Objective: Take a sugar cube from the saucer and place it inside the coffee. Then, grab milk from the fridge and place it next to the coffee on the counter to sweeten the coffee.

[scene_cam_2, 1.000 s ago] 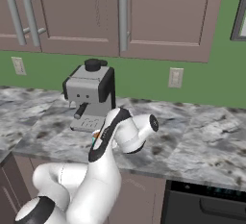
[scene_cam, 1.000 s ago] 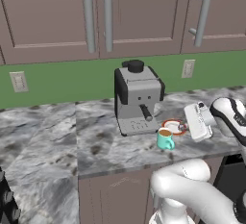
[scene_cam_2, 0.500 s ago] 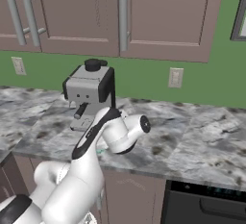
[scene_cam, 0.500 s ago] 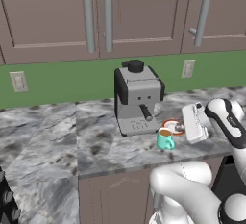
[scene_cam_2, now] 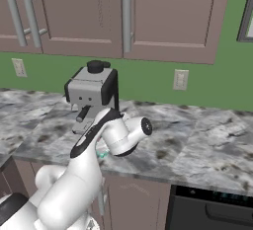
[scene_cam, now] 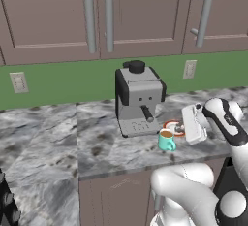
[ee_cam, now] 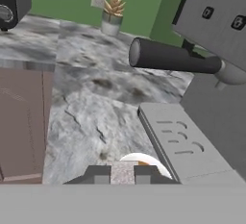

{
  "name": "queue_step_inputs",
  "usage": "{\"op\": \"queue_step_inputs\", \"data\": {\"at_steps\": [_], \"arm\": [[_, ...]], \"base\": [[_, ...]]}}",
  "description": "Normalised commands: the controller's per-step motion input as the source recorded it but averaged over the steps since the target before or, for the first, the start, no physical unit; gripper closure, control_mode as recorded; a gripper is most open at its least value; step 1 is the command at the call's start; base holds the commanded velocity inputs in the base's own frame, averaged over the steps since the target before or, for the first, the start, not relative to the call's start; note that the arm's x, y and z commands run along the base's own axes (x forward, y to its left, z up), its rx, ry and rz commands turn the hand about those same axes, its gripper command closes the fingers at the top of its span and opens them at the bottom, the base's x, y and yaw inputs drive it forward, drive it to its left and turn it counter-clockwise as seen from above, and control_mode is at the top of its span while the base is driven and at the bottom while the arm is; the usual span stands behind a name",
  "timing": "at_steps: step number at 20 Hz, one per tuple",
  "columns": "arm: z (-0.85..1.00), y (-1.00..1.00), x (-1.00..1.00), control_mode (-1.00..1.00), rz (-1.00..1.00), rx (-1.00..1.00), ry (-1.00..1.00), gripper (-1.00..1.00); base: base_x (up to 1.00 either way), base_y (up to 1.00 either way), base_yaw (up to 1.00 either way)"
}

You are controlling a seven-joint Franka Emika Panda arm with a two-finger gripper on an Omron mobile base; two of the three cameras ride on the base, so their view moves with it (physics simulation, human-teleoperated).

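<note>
Teal mug of coffee (scene_cam: pixel 166 140) stands near the front of the counter (scene_cam: pixel 58 142), handle toward the right in the left base view, brown liquid visible at its top. Just behind and right of it lies the saucer (scene_cam: pixel 173 127), white with an orange-red rim, partly covered by the hand. In the hand view a small arc of the mug's rim shows just beyond the fingertips.

Gripper (ee_cam: pixel 122 174): the two dark tips sit close on either side of a small pale-grey speckled block, the sugar cube (ee_cam: pixel 123 172), which fills the gap between them; fingers appear clamped on it, low over the saucer. In the left base view the white hand hangs to the right of the mug, over the saucer.

Counter is grey marbled stone with dark flecks, over brown cabinet fronts. Coffee machine (scene_cam: pixel 139 99): boxy grey body, black sides, black round knob on top, a dark cylindrical portafilter handle (ee_cam: pixel 173 57) sticking out and a flat grey slotted drip tray (ee_cam: pixel 181 143) below. It stands just behind the mug and saucer. No legible writing on it.

Farther back: green wall with white outlets (scene_cam: pixel 190 68), and brown upper cabinets (scene_cam: pixel 97 14) with silver bar handles. In the hand view, a small potted plant (ee_cam: pixel 113 14) stands on the far counter by an outlet.
</note>
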Motion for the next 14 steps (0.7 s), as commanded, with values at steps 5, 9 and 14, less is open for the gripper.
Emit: {"op": "queue_step_inputs", "data": {"at_steps": [5,9,14], "arm": [[0.0,0.0,0.14,-1.0,0.0,-0.02,0.01,1.0],[0.0,0.03,0.08,-1.0,0.0,-0.04,0.04,1.0],[-0.01,0.1,0.01,-1.0,0.0,-0.05,0.04,1.0]], "base": [[0.0,0.0,0.0],[0.0,0.0,0.0],[0.0,0.0,0.0]]}}
